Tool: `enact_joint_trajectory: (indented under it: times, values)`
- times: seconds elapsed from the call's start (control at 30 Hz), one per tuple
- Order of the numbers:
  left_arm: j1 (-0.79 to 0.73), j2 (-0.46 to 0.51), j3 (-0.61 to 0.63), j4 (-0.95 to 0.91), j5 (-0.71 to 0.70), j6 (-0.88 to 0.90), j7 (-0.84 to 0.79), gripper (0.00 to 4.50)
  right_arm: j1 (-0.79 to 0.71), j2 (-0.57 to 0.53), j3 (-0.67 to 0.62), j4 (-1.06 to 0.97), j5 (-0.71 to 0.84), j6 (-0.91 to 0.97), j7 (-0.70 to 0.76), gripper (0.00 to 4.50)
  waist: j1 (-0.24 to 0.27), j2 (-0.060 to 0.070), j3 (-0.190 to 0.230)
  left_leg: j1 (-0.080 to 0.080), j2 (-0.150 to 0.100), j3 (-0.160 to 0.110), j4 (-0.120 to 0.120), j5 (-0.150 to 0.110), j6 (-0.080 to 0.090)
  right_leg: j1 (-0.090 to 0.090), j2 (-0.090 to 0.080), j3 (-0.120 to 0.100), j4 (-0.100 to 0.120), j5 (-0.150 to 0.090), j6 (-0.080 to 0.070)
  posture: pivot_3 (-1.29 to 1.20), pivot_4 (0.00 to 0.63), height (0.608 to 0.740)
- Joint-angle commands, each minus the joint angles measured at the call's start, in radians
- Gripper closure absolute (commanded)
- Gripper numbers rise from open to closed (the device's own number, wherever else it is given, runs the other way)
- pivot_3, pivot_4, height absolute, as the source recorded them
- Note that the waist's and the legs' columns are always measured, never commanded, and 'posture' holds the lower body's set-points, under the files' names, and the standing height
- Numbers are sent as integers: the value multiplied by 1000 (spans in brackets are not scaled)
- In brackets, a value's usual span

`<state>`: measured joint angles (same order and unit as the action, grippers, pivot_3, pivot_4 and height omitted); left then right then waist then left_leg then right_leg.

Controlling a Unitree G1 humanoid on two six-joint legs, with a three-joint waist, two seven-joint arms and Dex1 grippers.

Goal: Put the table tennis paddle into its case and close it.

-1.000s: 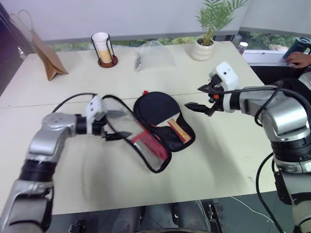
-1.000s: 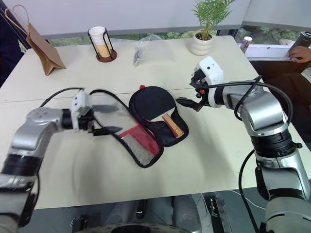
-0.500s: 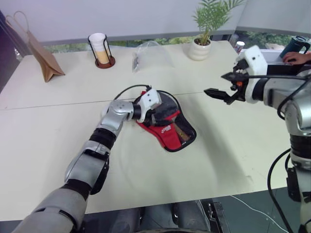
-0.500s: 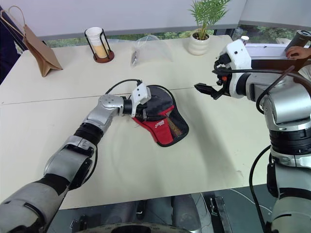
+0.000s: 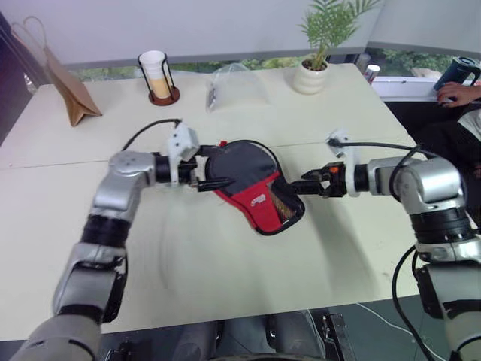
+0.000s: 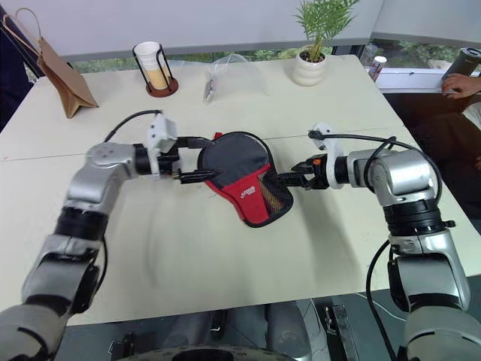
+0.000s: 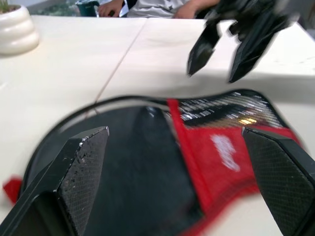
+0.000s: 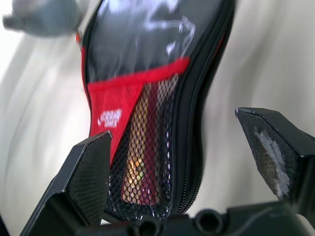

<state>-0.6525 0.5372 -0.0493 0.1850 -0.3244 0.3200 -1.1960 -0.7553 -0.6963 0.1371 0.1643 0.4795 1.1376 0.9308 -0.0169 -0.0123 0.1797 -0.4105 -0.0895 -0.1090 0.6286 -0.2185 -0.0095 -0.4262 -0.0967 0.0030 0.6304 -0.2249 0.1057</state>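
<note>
Left eye view: the case (image 5: 254, 186), a paddle-shaped soft pouch of black fabric with a red panel, white logo and mesh pocket, lies folded shut near the middle of the smooth cream table (image 5: 225, 271). The left gripper (image 5: 214, 172) hovers at its rounded end, black fingers spread wide and holding nothing. The right gripper (image 5: 310, 186) sits just beside the narrow end, also wide open and empty. Along the far edge stand a wire-held cup (image 5: 157, 74), a clear plastic bag (image 5: 237, 88), a potted plant (image 5: 316, 64) and a brown paper bag (image 5: 69, 92).

Left wrist view: textured fingers (image 7: 83, 169) frame the case's black face.

Right wrist view: through the mesh, the table tennis paddle (image 8: 142, 167) shows its tan handle.
</note>
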Motion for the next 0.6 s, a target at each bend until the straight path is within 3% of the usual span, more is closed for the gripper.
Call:
enact_joint_trajectory:
  times: [0.03,0.3,0.6]
  values:
    - [56,65,78,-161,-58,74,36,0,-34,25,34,49,-15,-54,50,107,0,0,0,0,0,0,0,0,0,0,0,0,0,0,0,0,150,740]
    - [198,129,155,-350,-121,171,134,0,-78,95,106,255,-81,-150,131,107,2,0,0,0,0,0,0,0,0,1,0,0,0,0,0,0,150,740]
    - [247,133,153,-406,-137,178,193,0,-138,129,110,469,-160,-229,189,107,-2,0,-1,3,1,0,0,1,-1,3,1,0,0,0,0,0,150,740]
